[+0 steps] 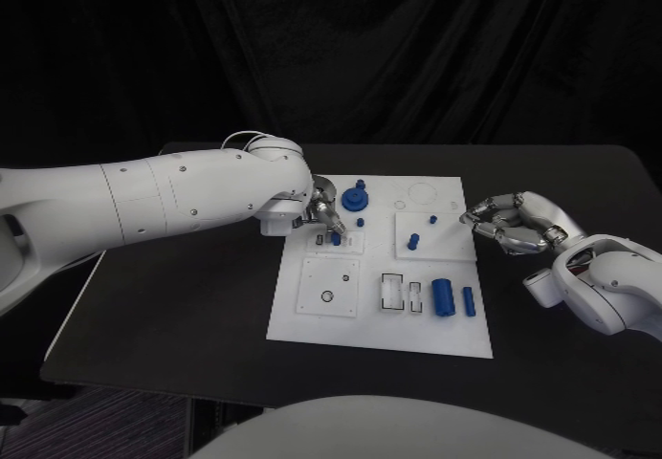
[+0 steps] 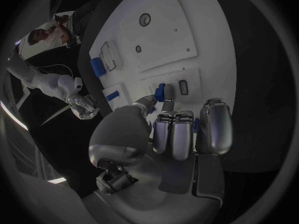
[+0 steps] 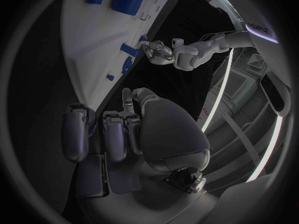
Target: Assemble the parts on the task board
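The white task board (image 1: 380, 320) lies mid-table. My left hand (image 1: 320, 215) hovers over its far left part and pinches a small blue part (image 2: 161, 92) between thumb and finger, just above a small plate with a dark slot (image 2: 183, 87). A blue gear-like part (image 1: 356, 199) stands right beside that hand. My right hand (image 1: 514, 222) hangs off the board's right edge, fingers loosely bent, holding nothing. Near it, two small blue pegs (image 1: 430, 219) stand on a raised square plate. A blue cylinder (image 1: 443, 295) and a blue bar (image 1: 469, 301) lie near the board's front right.
Two empty rectangular slots (image 1: 393, 292) sit left of the cylinder, and a ring-marked plate (image 1: 327, 295) lies at the front left. A round recess (image 1: 419, 196) is at the far right of the board. Black table (image 1: 180, 316) surrounds the board.
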Available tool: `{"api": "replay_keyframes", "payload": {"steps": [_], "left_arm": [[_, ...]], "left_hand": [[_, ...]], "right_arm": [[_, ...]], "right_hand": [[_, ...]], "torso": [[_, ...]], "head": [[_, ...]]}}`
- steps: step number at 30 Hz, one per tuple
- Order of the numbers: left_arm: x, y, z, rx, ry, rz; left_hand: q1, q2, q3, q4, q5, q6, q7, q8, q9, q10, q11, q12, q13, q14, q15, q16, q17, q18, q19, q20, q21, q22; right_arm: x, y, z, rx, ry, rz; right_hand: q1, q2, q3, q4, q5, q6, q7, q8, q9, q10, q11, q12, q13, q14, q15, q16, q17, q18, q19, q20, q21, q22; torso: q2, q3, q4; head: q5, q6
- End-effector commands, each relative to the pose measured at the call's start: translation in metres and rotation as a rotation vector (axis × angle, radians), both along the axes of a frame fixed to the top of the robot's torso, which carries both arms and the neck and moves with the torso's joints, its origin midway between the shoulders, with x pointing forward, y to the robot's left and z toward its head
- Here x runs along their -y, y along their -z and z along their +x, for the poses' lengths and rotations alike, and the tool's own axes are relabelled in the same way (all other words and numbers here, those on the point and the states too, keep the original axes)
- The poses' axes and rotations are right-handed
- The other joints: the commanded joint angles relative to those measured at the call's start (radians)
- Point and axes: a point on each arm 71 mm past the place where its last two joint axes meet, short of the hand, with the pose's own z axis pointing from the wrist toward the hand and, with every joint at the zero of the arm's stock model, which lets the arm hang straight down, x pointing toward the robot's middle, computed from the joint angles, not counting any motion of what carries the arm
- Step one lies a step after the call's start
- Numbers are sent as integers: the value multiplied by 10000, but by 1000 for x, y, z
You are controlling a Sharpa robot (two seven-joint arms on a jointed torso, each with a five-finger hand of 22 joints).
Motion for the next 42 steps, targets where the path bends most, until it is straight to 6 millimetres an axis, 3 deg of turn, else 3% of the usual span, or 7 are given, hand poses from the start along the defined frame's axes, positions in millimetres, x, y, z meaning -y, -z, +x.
{"api": "replay_keyframes", "payload": {"steps": [1,4,7,14,28,37,42], "left_arm": [[0,2,-2,-104,70,-55],[0,2,-2,-70,47,-88],[0,1,-2,18,13,-185],[-2,-1,-2,434,-202,-591],[-14,-9,-13,1107,-992,-2108],[-30,-26,-29,3304,-1115,-3185],[-37,-20,-38,4084,-1134,-3236]], "left_hand": [[-306,-362,1027,-509,343,-9,-116,69,53,1070,24,36,2634,1076,32,27,2633,35,-38,-58,-72,737],[-657,-516,1823,-915,564,9,-83,157,160,1070,3,36,2634,1076,22,27,2633,33,-27,-54,-85,764],[-933,-573,2330,-1218,579,9,-101,239,273,1070,5,36,2634,1076,11,27,2633,26,-13,-48,-84,793],[-1125,-612,2807,-1605,620,-7,-96,344,432,1070,-1,36,2634,1076,1,27,2633,27,-4,-56,-101,813],[-1170,-611,2908,-1690,627,-22,-90,366,473,1070,1,36,2634,1076,0,27,2633,25,2,-56,-97,823],[-1381,-581,2910,-1634,501,-80,-84,465,616,1070,16,36,2634,1076,10,27,2633,54,-41,-49,-230,752],[-1461,-572,2862,-1566,468,-109,-83,490,654,1070,18,36,2634,1076,12,27,2633,57,-44,-46,-246,748]], "right_arm": [[1,1,0,-91,112,-95],[1,1,0,-95,113,-98],[1,1,0,-100,112,-99],[1,1,0,-116,129,-108],[2,1,-1,-105,152,-102],[4,0,-2,-22,189,-88],[3,0,-1,15,171,-75]], "right_hand": [[42,-25,44,1,60,-72,-5,72,-5,1042,3,26,2630,1051,-37,26,2635,-86,120,-27,-73,2027],[42,-26,45,-1,60,-73,-5,73,-5,1042,3,26,2630,1051,-37,26,2635,-81,110,-27,-91,2021],[42,-26,45,-1,60,-73,-5,73,-5,1042,3,26,2630,1051,-37,26,2635,-81,110,-27,-91,2021],[43,-30,49,-5,61,-76,-4,74,-6,1042,3,26,2630,1051,-37,26,2635,-75,97,-27,-112,2013],[43,-30,49,-5,61,-76,-4,74,-6,1042,3,26,2630,1051,-37,26,2635,-75,97,-27,-112,2013],[42,-32,54,-10,61,-79,-3,76,-7,1042,4,26,2630,1051,-36,26,2635,-72,89,-27,-125,2008],[41,-39,56,-14,62,-82,-2,77,-8,1042,5,26,2630,1051,-36,26,2635,-72,90,-26,-124,2009]], "torso": [[-1,4,9],[-5,5,6],[-6,2,1],[-2,-1,-2],[18,-1,18],[-17,3,20],[-51,9,10]], "head": [[-10,2],[-5,2],[-3,2],[-8,2],[-55,2],[-51,2],[-42,2]]}}
